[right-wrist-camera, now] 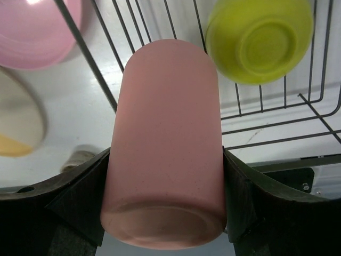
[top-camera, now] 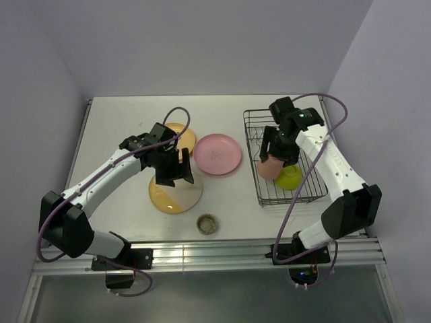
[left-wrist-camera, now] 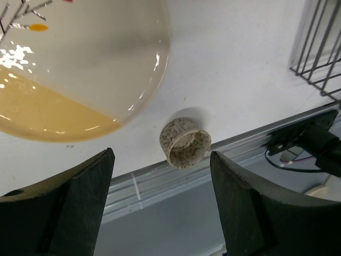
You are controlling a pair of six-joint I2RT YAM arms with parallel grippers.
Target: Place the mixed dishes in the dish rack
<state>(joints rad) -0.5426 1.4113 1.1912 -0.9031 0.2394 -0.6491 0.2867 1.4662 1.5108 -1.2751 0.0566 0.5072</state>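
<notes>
**Dishes, rack and both pincers**

Dark wire dish rack (top-camera: 304, 128) sits on the right of the table (top-camera: 121, 121). Cream-and-yellow twig plate (top-camera: 174, 195) lies flat at front-centre. The left pincer (top-camera: 178, 173) is above its far edge, open and gripping nothing. Pink plate (top-camera: 217, 154) lies just left of the rack. Orange plate (top-camera: 187, 136) is partly hidden by the left arm. Lime-green bowl (right-wrist-camera: 259, 38) is base-up in the rack's near end. The right pincer (top-camera: 275, 160) clamps the pink cup (right-wrist-camera: 165, 144) at the rack's left edge, beside that bowl. Speckled grey bowl (left-wrist-camera: 185, 142) sits near the front edge.
</notes>
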